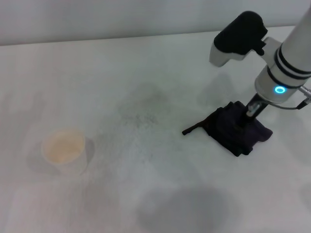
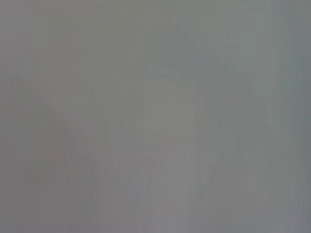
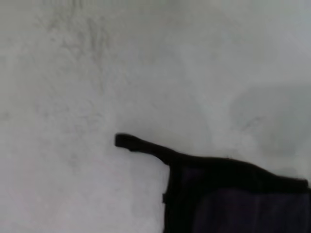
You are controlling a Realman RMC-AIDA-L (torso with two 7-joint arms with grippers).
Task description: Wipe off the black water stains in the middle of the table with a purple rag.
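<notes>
The purple rag (image 1: 235, 132) lies bunched on the white table (image 1: 160, 194), right of the middle. Its thin tail (image 1: 192, 129) points left. My right gripper (image 1: 249, 114) comes down from the upper right into the top of the rag and is shut on it, with the cloth rising to a peak there. In the right wrist view, the purple rag (image 3: 233, 204) and its tail (image 3: 141, 144) lie on the speckled table (image 3: 97, 87). No glossy black water stains show anywhere; only faint grey smudges (image 1: 143, 115) mark the table's middle. My left gripper is out of view.
A pale paper cup (image 1: 64, 150) stands upright at the left of the table. The table's far edge runs along the top of the head view. The left wrist view is a plain grey blur.
</notes>
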